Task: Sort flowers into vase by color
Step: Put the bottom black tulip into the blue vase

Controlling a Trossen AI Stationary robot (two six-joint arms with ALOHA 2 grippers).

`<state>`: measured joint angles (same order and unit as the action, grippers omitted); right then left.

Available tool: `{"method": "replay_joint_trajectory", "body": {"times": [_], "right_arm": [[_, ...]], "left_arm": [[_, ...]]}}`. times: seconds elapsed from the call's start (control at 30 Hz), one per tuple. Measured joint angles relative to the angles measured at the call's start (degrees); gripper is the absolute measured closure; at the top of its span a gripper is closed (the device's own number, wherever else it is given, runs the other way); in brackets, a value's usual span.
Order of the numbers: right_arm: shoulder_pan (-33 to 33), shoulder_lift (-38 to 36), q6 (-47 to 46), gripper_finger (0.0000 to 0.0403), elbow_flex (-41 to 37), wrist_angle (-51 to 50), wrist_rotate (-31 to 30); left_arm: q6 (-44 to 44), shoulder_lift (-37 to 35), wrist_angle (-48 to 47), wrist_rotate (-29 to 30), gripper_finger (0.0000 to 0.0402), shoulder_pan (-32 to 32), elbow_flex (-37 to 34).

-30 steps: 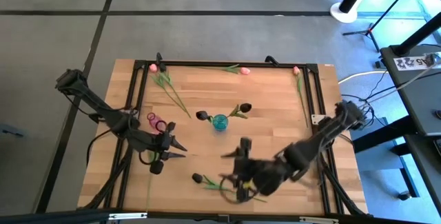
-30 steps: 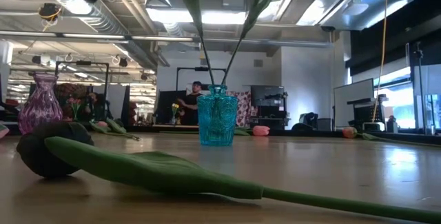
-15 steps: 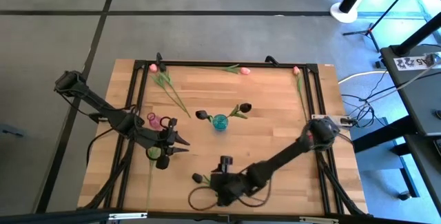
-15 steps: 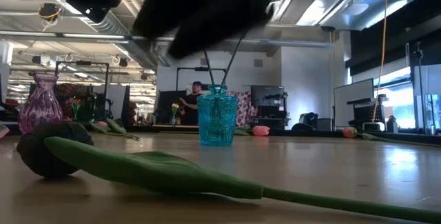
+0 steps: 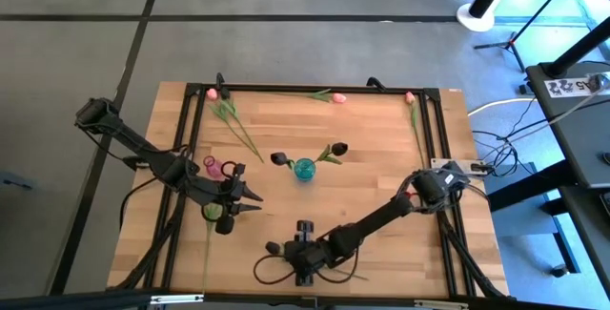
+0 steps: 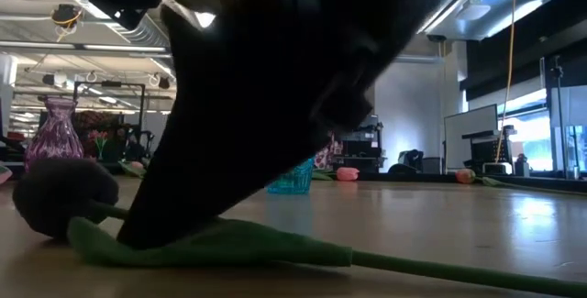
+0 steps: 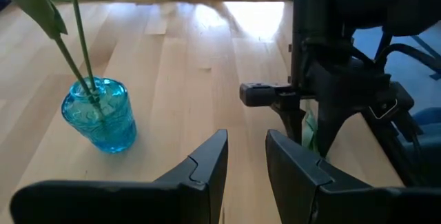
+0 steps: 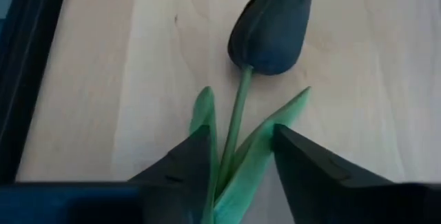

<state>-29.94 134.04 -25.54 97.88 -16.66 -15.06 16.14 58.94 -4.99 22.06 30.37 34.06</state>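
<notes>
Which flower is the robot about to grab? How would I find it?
Look at the table's near edge, where the right gripper has reached down. Between its open fingers lies the dark tulip, flat on the wood. It's the only dark one outside the blue vase; other loose flowers are pink.

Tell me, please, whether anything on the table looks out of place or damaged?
Nothing looks damaged. The blue vase stands upright with two dark tulips in it. The right pincer is open around the stem of a dark tulip lying flat near the front edge. Three pink tulips lie unsorted along the far edge.
</notes>
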Motion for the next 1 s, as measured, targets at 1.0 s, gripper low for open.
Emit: {"method": "replay_joint_trajectory", "body": {"times": [1.0], "right_arm": [[-3.3, -25.5, 29.8, 0.0399, -7.5, 22.6, -30.9]], "left_arm": [[-4.9, -0.2, 14.4, 7.3, 0.0305, 7.0, -6.1]]}}
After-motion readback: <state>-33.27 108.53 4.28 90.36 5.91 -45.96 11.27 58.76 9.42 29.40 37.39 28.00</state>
